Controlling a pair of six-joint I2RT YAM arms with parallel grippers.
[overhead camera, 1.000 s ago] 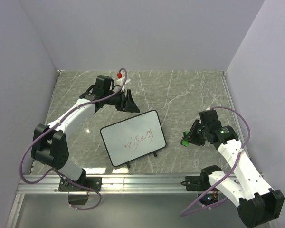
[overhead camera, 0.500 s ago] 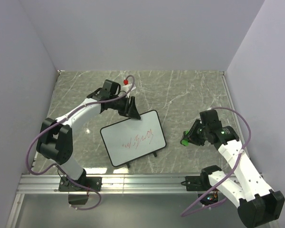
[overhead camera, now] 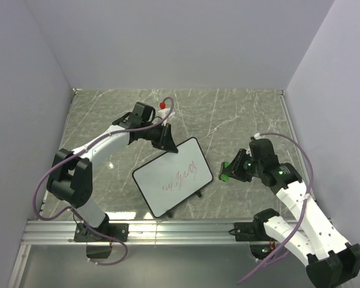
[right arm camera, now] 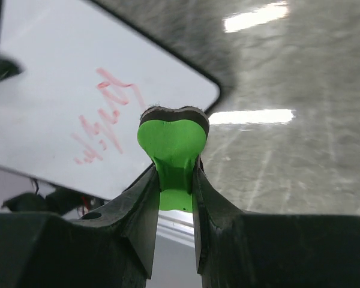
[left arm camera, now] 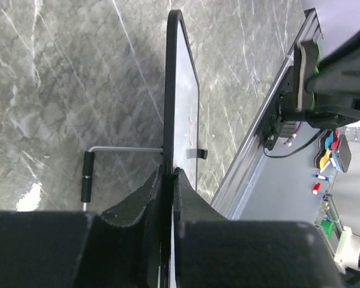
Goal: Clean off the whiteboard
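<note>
The whiteboard [overhead camera: 171, 177] lies tilted in the middle of the table, white face with red scribbles and a thin black rim. My left gripper [overhead camera: 168, 144] is shut on its far edge; the left wrist view shows the board [left arm camera: 179, 102] edge-on between the jaws. My right gripper [overhead camera: 228, 170] is shut on the green eraser [overhead camera: 226, 176], just right of the board's right corner. In the right wrist view the eraser [right arm camera: 172, 141] sits between the fingers, with the whiteboard [right arm camera: 60, 90] and its red marks behind it.
The grey marble table [overhead camera: 240, 114] is walled at the back and both sides. An aluminium rail [overhead camera: 186, 228] runs along the near edge. The board's black foot and wire stand [left arm camera: 87, 177] show under it in the left wrist view.
My left gripper has closed on the board's far edge and turned the board a little, its near corner swinging right. My right gripper with the eraser has moved left toward the board.
</note>
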